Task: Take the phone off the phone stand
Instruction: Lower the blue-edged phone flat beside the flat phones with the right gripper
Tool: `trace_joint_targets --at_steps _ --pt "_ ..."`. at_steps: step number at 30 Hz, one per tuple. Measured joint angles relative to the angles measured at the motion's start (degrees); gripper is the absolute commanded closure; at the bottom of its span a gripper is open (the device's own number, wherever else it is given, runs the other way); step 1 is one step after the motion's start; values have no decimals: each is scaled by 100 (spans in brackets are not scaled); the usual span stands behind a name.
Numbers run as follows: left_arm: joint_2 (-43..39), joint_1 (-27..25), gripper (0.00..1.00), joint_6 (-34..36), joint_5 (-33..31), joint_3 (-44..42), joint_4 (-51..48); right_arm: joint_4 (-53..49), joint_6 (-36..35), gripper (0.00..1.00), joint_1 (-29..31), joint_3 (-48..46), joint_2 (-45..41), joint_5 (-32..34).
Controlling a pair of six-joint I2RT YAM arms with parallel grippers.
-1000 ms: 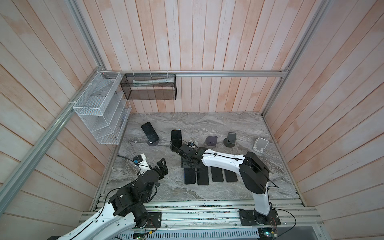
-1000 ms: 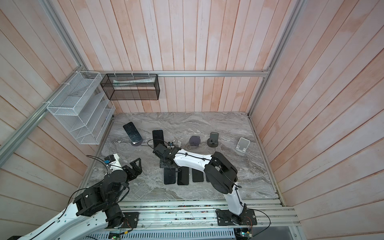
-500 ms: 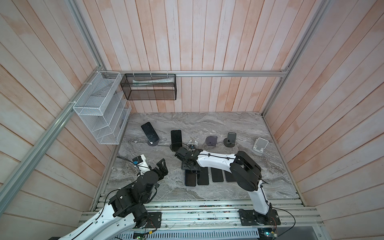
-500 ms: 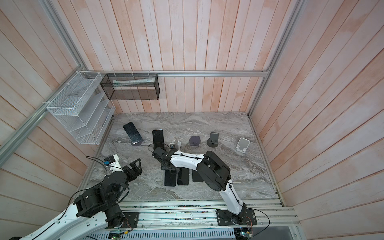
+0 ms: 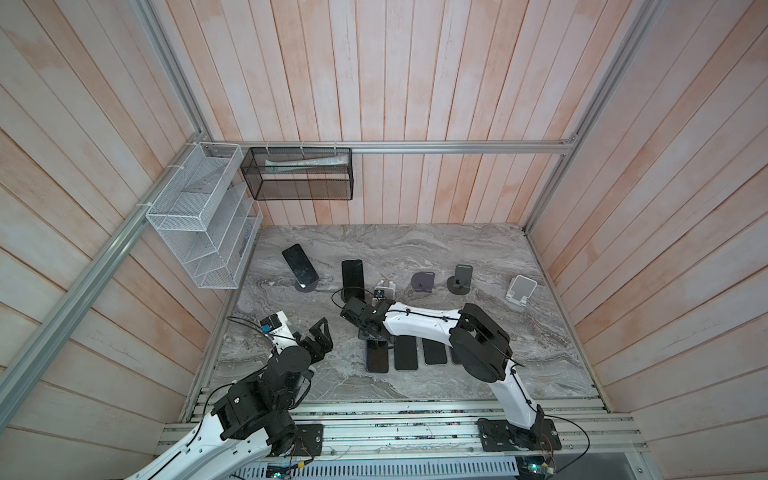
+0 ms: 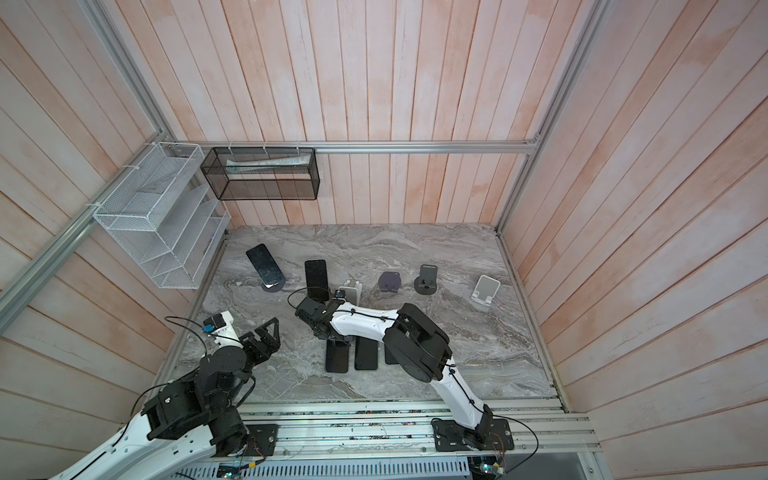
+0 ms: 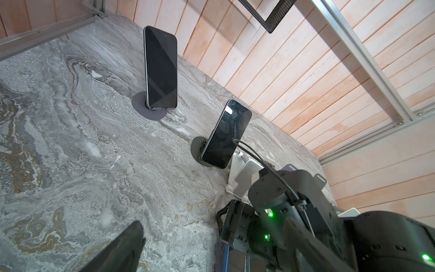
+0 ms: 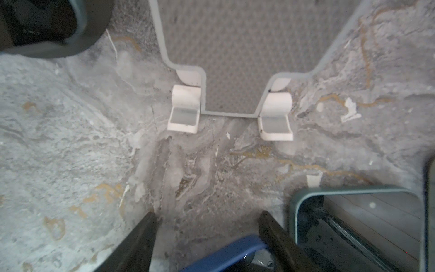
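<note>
Two dark phones stand on round dark stands at the back left: one phone [image 5: 300, 266] [image 7: 161, 68] leans left, the other phone [image 5: 353, 279] [image 7: 226, 136] is upright. My right gripper [image 5: 374, 338] [image 8: 207, 213] hangs low in front of an empty white stand [image 5: 384, 289] [image 8: 235, 58]. Its jaws are wide apart over the far end of a blue-edged phone [image 5: 377, 359] [image 8: 226, 252] lying on the table. That end touches one finger, with a gap at the other. My left gripper [image 5: 320, 328] [image 7: 215, 222] is open and empty, low at the front left.
Three more phones lie flat in a row beside the blue-edged one, the nearest [image 5: 405, 352] [image 8: 353, 223]. Empty stands line the back: purple [image 5: 423, 281], dark grey [image 5: 461, 279], white [image 5: 521, 289]. Wire racks [image 5: 199, 216] hang on the left wall.
My right arm has swung leftward, elbow and wrist both shifting left, while the flat phones have stayed in place. The left arm has moved slightly left and toward the front.
</note>
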Motion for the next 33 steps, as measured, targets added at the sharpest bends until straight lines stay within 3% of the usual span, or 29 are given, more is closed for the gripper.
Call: trace_joint_targets --at_steps 33 --pt "354 0 6 17 7 0 -20 286 -175 22 11 -175 -46 114"
